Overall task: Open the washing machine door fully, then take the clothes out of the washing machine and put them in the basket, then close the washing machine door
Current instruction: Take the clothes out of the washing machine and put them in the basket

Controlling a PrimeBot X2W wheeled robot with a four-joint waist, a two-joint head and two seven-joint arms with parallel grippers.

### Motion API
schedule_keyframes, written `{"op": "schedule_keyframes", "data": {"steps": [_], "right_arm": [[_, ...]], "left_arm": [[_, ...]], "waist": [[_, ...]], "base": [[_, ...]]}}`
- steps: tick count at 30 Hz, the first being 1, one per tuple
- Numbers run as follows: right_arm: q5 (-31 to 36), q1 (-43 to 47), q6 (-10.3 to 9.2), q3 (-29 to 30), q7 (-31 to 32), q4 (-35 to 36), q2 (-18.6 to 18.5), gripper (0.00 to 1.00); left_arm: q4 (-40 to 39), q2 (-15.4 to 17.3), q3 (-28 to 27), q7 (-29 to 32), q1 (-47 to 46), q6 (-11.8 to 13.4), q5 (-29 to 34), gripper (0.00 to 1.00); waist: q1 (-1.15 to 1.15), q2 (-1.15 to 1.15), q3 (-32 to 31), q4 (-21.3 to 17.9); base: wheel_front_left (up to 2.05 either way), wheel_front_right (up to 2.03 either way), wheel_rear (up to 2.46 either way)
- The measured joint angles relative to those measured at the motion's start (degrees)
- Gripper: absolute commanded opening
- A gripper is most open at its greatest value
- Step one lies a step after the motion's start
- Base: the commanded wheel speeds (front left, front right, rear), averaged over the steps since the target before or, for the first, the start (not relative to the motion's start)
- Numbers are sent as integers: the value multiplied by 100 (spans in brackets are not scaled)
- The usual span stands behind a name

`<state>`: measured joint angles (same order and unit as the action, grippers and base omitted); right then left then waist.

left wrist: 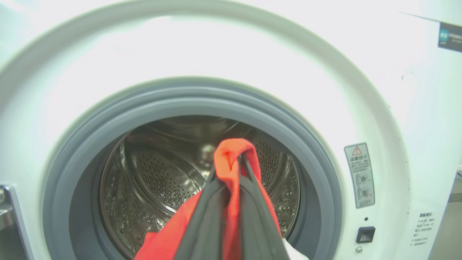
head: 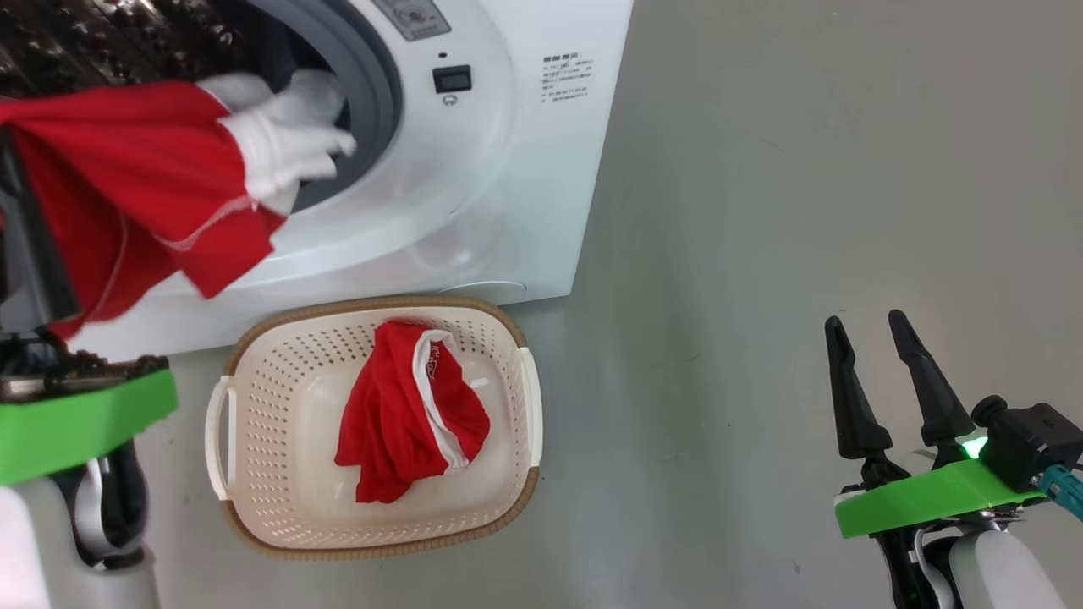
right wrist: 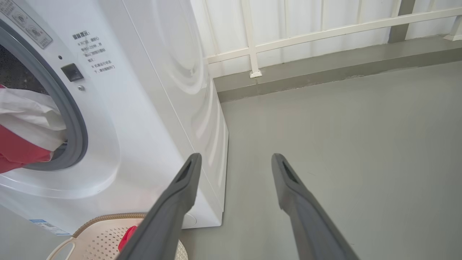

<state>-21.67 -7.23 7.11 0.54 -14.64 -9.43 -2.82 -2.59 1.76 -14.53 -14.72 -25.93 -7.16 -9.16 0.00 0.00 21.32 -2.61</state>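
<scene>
The left end effector [left wrist: 234, 164] is clamped shut on a fold of a red garment [head: 127, 186], the cloth pinched between its two dark fingers just in front of the mouth of the washing machine [head: 525, 169]. From the grip the garment hangs in a wide red sheet down over the machine's white front. Its white sleeve end lies on the grey ring [left wrist: 306, 151] at the lip of the opening. Behind it, the steel drum [left wrist: 162, 173] looks bare as far as I can see in.

So the step in hand, I'd say, is unloading. The next move is to draw the trailing white end clear of the ring, carry the garment down and to the right, and let go over the basket [head: 254, 338]. The basket sits on the floor [head: 761, 211] close against the foot of the machine and already holds another red garment [head: 406, 406]. After that the door wants shutting.

The ring's edge is where the cloth could catch, and the hanging hem could drape over the basket's near rim. The right end effector [head: 865, 320] hangs with fingers apart and empty, well off to the right over bare floor, with plenty of room there.
</scene>
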Motion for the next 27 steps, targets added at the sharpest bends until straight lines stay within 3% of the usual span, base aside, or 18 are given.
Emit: {"op": "schedule_keyframes", "data": {"steps": [11, 27], "right_arm": [[0, 1, 0, 4, 0, 0, 1, 100], [-29, -104, 0, -70, 0, 74, 1, 100]], "left_arm": [[126, -26, 300, -1, 182, -1, -62, 0], [2174, -26, 625, 1, 363, -1, -360, 0]], "waist": [[0, 0, 43, 1], [0, 0, 509, -101]], "base": [[0, 0, 0], [0, 0, 0]]}}
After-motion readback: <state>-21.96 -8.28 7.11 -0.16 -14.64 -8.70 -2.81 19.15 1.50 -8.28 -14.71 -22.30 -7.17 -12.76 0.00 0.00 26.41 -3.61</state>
